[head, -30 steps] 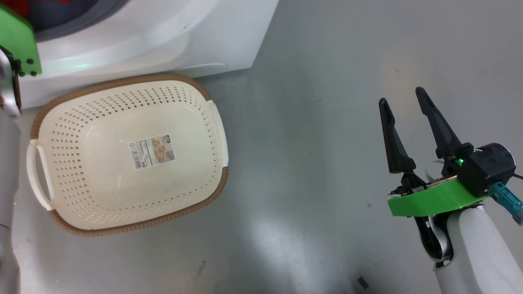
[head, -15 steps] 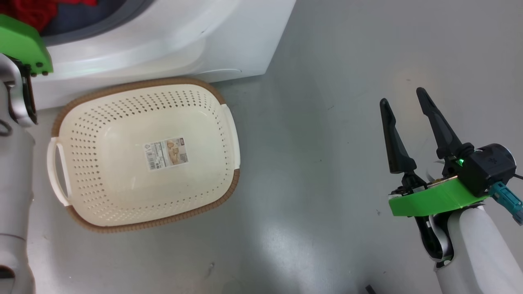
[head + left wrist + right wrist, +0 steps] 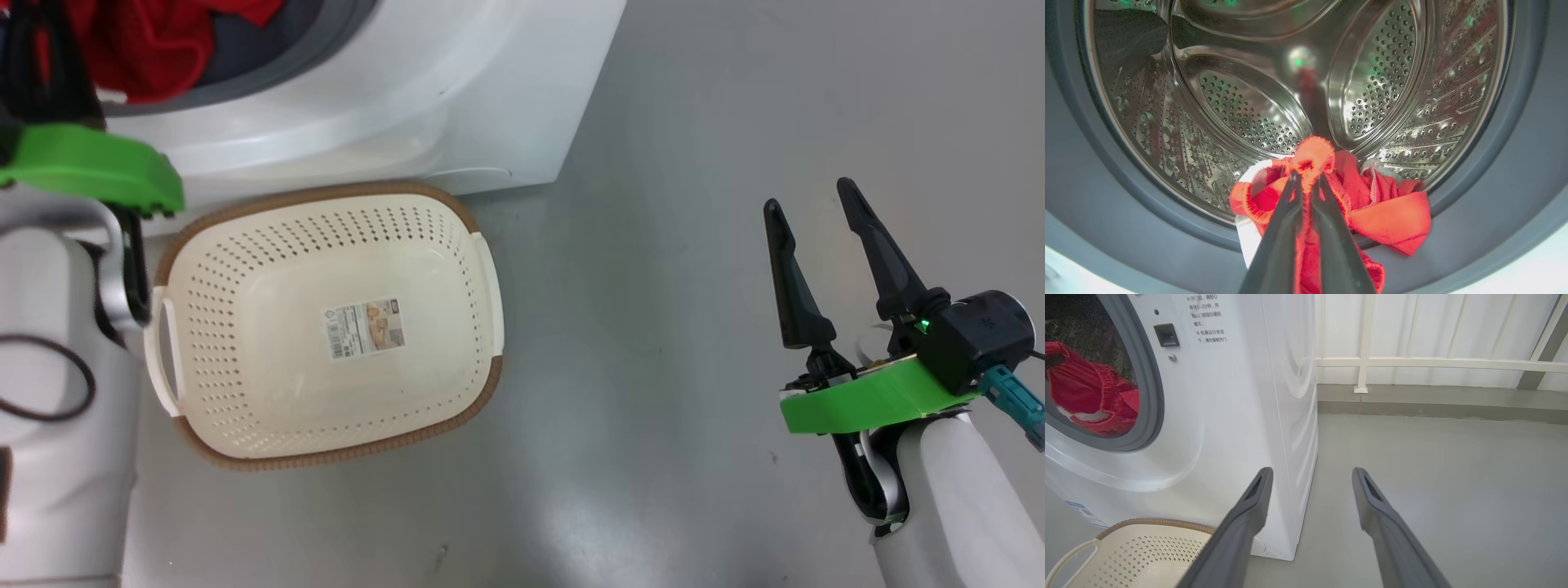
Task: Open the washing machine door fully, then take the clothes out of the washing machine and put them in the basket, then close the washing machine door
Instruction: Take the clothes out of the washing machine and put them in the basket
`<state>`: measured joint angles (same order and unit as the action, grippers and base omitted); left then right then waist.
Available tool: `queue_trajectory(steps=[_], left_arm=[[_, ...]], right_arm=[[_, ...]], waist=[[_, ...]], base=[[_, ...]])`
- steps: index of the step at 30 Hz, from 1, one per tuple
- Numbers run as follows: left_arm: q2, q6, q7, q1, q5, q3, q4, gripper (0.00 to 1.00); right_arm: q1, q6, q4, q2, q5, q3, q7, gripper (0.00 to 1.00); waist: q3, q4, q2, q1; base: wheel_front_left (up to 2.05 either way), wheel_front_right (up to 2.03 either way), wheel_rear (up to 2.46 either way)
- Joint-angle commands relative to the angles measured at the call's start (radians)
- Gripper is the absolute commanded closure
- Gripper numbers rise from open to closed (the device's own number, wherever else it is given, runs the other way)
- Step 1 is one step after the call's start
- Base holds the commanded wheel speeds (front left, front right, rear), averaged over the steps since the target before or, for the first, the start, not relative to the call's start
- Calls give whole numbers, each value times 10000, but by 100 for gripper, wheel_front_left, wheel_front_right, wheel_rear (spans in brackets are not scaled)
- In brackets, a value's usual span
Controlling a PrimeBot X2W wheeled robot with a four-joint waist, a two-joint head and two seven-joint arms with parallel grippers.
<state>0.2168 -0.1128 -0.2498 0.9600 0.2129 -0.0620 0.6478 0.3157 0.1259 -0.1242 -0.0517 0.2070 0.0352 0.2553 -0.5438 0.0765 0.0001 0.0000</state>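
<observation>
Now our left gripper [image 3: 1306, 179] is clamped on a fold of the bright red soft fabric clothes [image 3: 1392, 216]. They spill over the grey rubber gasket [image 3: 1515, 183] at the mouth of the big white boxy washing machine [image 3: 1241, 416]. Our right gripper [image 3: 808, 198] hangs above the grey floor [image 3: 653, 367], fingers well apart, holding nothing. Just beside the machine's front sits the cream-white perforated plastic basket [image 3: 245, 327] with its brown woven-look rim, a paper label sticker [image 3: 365, 328] on its bottom.

A smooth, glossy grey floor [image 3: 653, 122] is seen. At its far edge, a white railing [image 3: 1437, 363] is set against pale panelling above a grey kerb [image 3: 1433, 398].
</observation>
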Motion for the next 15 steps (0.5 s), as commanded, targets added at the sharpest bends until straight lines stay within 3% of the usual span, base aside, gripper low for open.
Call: queue_trajectory(steps=[1, 15], left_arm=[[366, 37, -118, -364, 47, 299, -616, 100], [-175, 212, -119, -3104, 208, 388, -3431, 100]], right_arm=[[-167, 48, 195, 15, -168, 135, 65, 0], [-497, 48, 134, 15, -165, 51, 65, 0]], waist=[[247, -119, -1, 0], [1256, -426, -1, 0]], base=[[0, 0, 0], [0, 0, 0]])
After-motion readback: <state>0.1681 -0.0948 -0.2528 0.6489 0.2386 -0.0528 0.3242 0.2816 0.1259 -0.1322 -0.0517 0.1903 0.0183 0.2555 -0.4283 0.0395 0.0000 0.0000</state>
